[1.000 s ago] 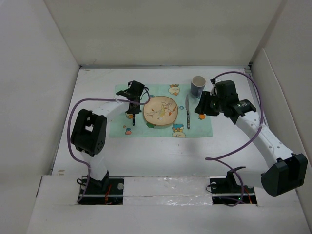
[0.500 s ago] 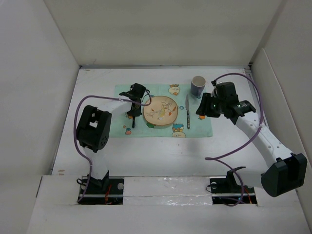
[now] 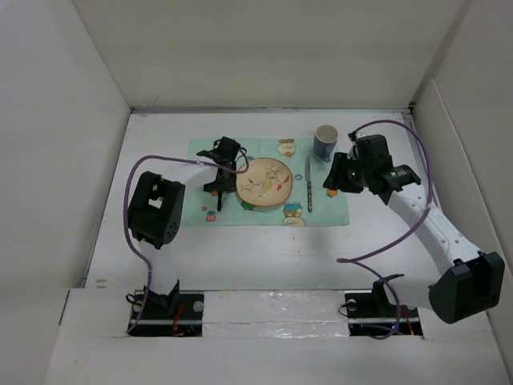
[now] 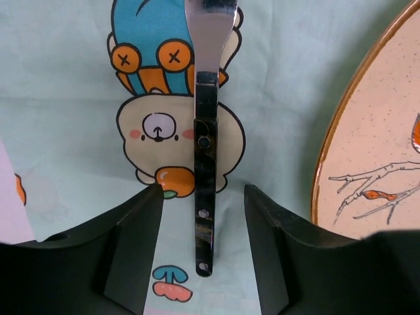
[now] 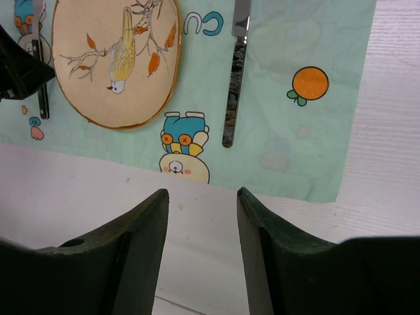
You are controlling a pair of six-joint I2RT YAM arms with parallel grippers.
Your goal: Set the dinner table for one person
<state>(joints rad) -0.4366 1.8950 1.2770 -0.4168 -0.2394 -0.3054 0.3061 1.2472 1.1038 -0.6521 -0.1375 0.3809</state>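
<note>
On the white dinner table (image 3: 264, 257) lies a mint-green placemat (image 3: 329, 210) with a beige bird-print plate (image 3: 264, 180) at its middle. A knife (image 3: 308, 186) lies right of the plate, and a dark blue cup (image 3: 325, 142) stands behind the knife. Left of the plate a black-handled fork (image 4: 203, 164) lies flat on the mat. My left gripper (image 4: 203, 191) is open, one finger on each side of the fork handle without touching it. My right gripper (image 5: 201, 193) is open and holds nothing, hovering over the mat's near right part.
White walls close in the table on the left, back and right. The right arm's purple cable (image 3: 377, 249) loops over the table in front of the mat. The plate's rim (image 4: 321, 177) lies close to my left gripper's right finger.
My left gripper has opened and let go of the fork handle, which now rests on the placemat. The left arm's elbow shifted slightly right. The right arm has barely moved.
</note>
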